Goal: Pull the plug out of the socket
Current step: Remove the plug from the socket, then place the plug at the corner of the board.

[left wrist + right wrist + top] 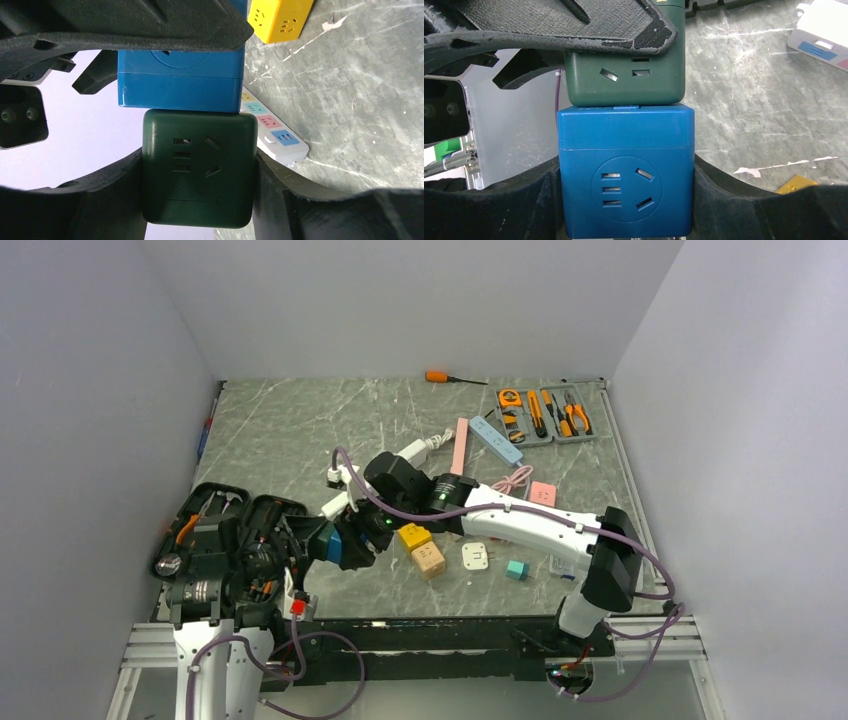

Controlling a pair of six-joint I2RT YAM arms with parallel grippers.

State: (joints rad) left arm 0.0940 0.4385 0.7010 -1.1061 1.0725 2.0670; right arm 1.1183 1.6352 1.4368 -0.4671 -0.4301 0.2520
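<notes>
Looking down from above, I see both arms meet over the near left part of the counter point(280, 430). The left end effector point(305, 540) and the right end effector point(355, 537) face each other, with the blue cube point(334, 544) between them, off the surface. A yellow cube point(414, 536) and a tan cube point(429, 559) sit just right of them, and a tool tray point(540, 415) lies at the far right.

From the left wrist, the green cube point(199, 167) sits between the left fingers point(100, 200), which press on its two sides, so that end effector is pinching it. Its far face lies flush against the blue cube, the two joined. A white power strip point(272, 135) lies on the counter beyond.

From the right wrist, the blue cube fills the gap between the right fingers point(744, 200), both touching its sides, so this end effector is pinching the blue cube. The green cube sits straight beyond it, their faces touching with only a thin seam showing.
</notes>
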